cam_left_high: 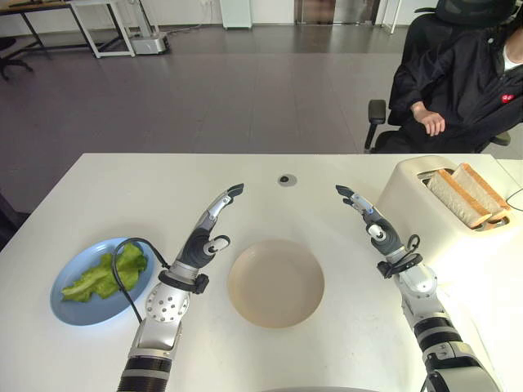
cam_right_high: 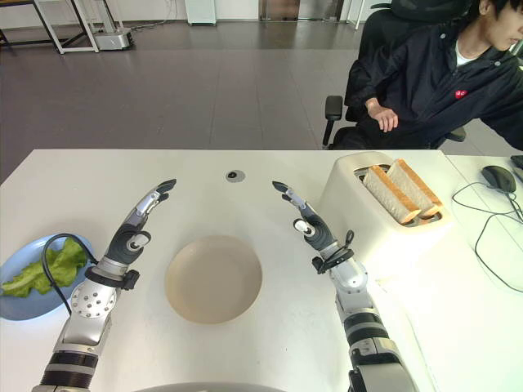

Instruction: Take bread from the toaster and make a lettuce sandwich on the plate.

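Note:
A cream toaster [cam_left_high: 413, 192] stands at the table's right, with two slices of bread [cam_left_high: 462, 196] sticking up out of its slots. An empty beige plate [cam_left_high: 275, 282] lies in the middle near the front edge. A lettuce leaf [cam_left_high: 105, 273] rests on a blue plate [cam_left_high: 73, 306] at the left. My left hand [cam_left_high: 209, 229] hovers just left of the beige plate, fingers stretched out and holding nothing. My right hand [cam_left_high: 372, 224] is held between the beige plate and the toaster, fingers also extended and empty.
A small round grommet [cam_left_high: 287, 180] sits in the table top behind the beige plate. A black cable [cam_left_high: 127, 273] runs from my left wrist over the blue plate's edge. A mouse [cam_right_high: 496, 176] and cables lie right of the toaster.

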`<state>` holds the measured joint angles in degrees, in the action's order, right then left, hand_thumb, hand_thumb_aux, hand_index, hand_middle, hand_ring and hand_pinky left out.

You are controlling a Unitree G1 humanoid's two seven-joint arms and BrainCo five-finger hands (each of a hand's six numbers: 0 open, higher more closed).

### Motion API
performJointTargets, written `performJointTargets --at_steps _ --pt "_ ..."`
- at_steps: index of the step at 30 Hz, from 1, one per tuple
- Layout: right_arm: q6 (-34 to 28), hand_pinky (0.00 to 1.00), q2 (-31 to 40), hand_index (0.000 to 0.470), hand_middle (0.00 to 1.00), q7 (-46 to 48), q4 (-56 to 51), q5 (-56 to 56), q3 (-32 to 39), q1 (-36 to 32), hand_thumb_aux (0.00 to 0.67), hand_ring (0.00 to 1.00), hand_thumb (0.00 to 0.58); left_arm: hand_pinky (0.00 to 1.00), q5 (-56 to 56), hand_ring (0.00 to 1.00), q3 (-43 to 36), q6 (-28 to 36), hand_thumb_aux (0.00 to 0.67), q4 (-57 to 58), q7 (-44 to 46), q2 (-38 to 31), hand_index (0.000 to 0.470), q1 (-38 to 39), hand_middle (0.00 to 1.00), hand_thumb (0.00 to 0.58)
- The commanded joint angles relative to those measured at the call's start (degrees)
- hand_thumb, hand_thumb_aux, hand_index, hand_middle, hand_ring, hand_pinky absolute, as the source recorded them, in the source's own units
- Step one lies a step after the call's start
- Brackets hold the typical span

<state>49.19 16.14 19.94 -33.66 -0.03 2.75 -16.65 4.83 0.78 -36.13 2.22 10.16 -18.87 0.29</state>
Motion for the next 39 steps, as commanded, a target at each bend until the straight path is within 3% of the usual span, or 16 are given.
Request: performJointTargets --at_steps 1,14,16,17,20,22,24,27,31,33,35,36,37,38,39 --pt "-0.38 0.0 0.1 0.0 0.0 0.02 0.09 -0.13 -0.25 -0.75 0.0 0.0 0.0 0.0 -0.32 0.0 0.39 0.36 0.0 0.93 0.42 -0.15 0.0 0.19 0.0 0.0" --pt "-0.38 0.0 0.33 0.0 0.0 -0.02 1.36 -0.39 -0.17 -0.32 0.0 0.0 0.0 0.0 -0.03 0.0 0.19 0.39 0.0 0.74 0.4 -0.08 0.0 0.3 0.0 0.0" --pt "0.36 0.0 1.86 0.0 0.0 0.07 8.73 -0.57 -0.73 1.75 0.0 0.0 0.0 0.0 0.09 0.0 0.02 0.39 0.0 0.53 0.41 0.01 0.0 0.43 0.0 0.0" --pt "-0.87 0.0 3.8 0.0 0.0 -0.19 17.38 0.85 -2.78 3.05 0.0 0.0 0.0 0.0 0.17 0.0 -0.05 0.34 0.0 0.54 0.37 0.07 0.0 0.54 0.0 0.0" --pt "-13.25 0.0 13.2 0.0 0.0 -4.78 35.26 3.22 -17.62 2.21 0.0 0.0 0.0 0.0 0.9 0.0 -0.24 0.4 0.0 -0.11 -0.14 0.49 0.0 1.63 0.0 0.0" --pt "-23.33 0.0 19.29 0.0 0.0 -6.64 39.27 4.82 -27.53 2.37 0.0 0.0 0.0 0.0 1.24 0.0 -0.61 0.54 0.0 -0.48 -0.23 0.79 0.0 1.92 0.0 0.0" --pt "-30.86 0.0 24.52 0.0 0.0 -5.83 40.42 2.12 -33.16 4.82 0.0 0.0 0.0 0.0 1.51 0.0 -0.83 0.68 0.0 -0.57 -0.34 0.98 0.0 2.24 0.0 0.0" --pt "-37.26 0.0 29.85 0.0 0.0 -4.57 37.92 -6.14 -33.35 9.74 0.0 0.0 0.0 0.0 2.26 0.0 -0.76 0.9 0.0 -1.49 -0.77 1.38 0.0 3.35 0.0 0.0" --pt "-40.76 0.0 34.04 0.0 0.0 -3.85 30.52 -17.84 -26.27 14.53 0.0 0.0 0.0 0.0 3.18 0.0 -0.46 1.22 0.0 -2.41 -1.25 1.69 0.0 4.1 0.0 0.0" --pt "-41.44 0.0 33.7 0.046 0.0 -2.44 28.82 -19.18 -22.58 14.76 0.066 0.0 0.108 0.0 3.59 0.0 -0.18 1.24 0.0 -2.76 -1.51 1.71 0.0 4.58 0.0 0.0" --pt "-41.79 0.0 33.84 0.065 0.0 -1.82 27.12 -19.7 -20.46 14.48 0.092 0.0 0.148 0.0 3.83 0.0 0.0 1.23 0.0 -2.98 -1.69 1.74 0.0 4.88 0.0 0.0" --pt "-41.94 0.0 33.94 0.136 0.0 -1.88 25.97 -19.82 -19.72 13.98 0.194 0.0 0.288 0.0 3.93 0.0 0.08 1.21 0.0 -3.06 -1.82 1.73 0.0 5.03 0.0 0.0" --pt "-42.05 0.0 34.07 0.186 0.0 -2.12 24.87 -19.91 -19.2 13.48 0.265 0.0 0.368 0.0 4.02 0.0 0.12 1.19 0.0 -3.11 -1.92 1.7 0.0 5.13 0.0 0.0" --pt "-42.1 0.0 34.14 0.236 0.0 -2.56 23.58 -20.03 -18.67 12.58 0.336 0.0 0.436 0.0 4.16 0.0 0.22 1.15 0.0 -3.21 -2.12 1.68 0.0 5.32 0.0 0.0" --pt "-42.09 0.0 34.25 0.24 0.0 -3.04 22.67 -20.06 -18.39 11.85 0.342 0.0 0.441 0.0 4.27 0.0 0.29 1.12 0.0 -3.27 -2.28 1.67 0.0 5.46 0.0 0.0"
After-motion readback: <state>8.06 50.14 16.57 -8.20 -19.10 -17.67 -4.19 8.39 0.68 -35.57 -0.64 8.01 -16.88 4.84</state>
